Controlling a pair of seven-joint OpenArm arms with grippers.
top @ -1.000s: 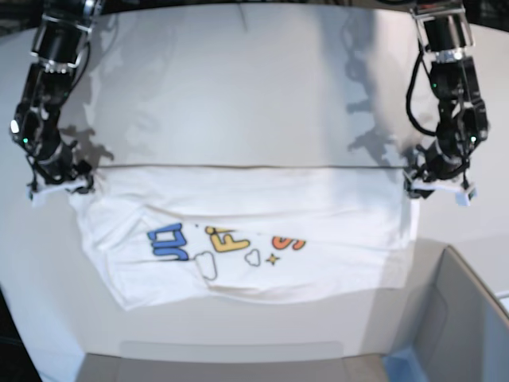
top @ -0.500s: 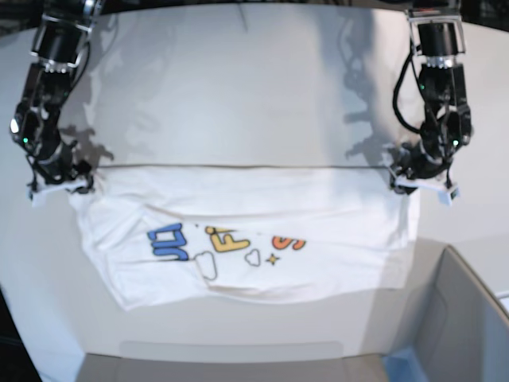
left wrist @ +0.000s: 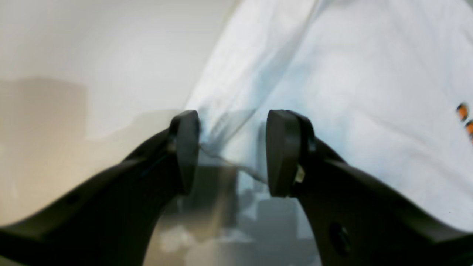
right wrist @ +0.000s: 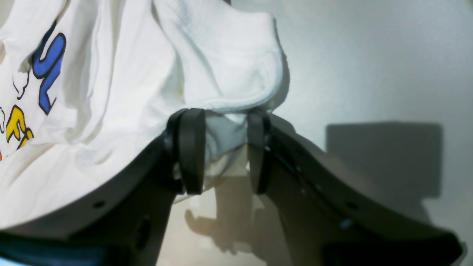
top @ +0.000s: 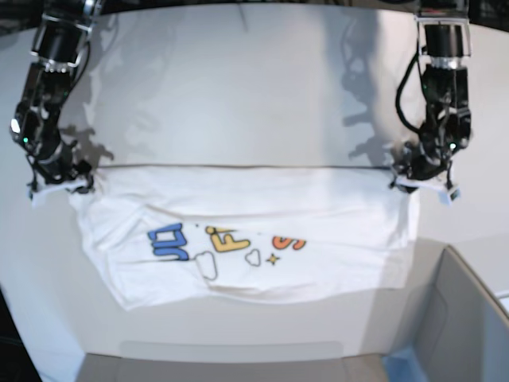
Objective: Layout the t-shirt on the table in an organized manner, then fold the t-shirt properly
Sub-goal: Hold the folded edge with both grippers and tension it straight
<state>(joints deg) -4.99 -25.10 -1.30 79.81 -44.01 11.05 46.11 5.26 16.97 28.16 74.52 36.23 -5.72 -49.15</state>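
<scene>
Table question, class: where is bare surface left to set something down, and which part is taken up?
Free: the wide stretch of table beyond the t-shirt, between the two arms, and the strip between its near hem and the near edge. Crowded: the middle band under the shirt, with the right pincer and left pincer at its far corners.

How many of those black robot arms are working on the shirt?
2. The right arm is at the shirt's corner on the base view's left side; the left arm is at its opposite corner.

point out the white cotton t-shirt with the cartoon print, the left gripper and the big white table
white cotton t-shirt (top: pixel 318 215), base view, plain cloth above the print
left gripper (left wrist: pixel 232 153), left wrist view, gap between fingertips
big white table (top: pixel 238 87), base view, bare top
</scene>
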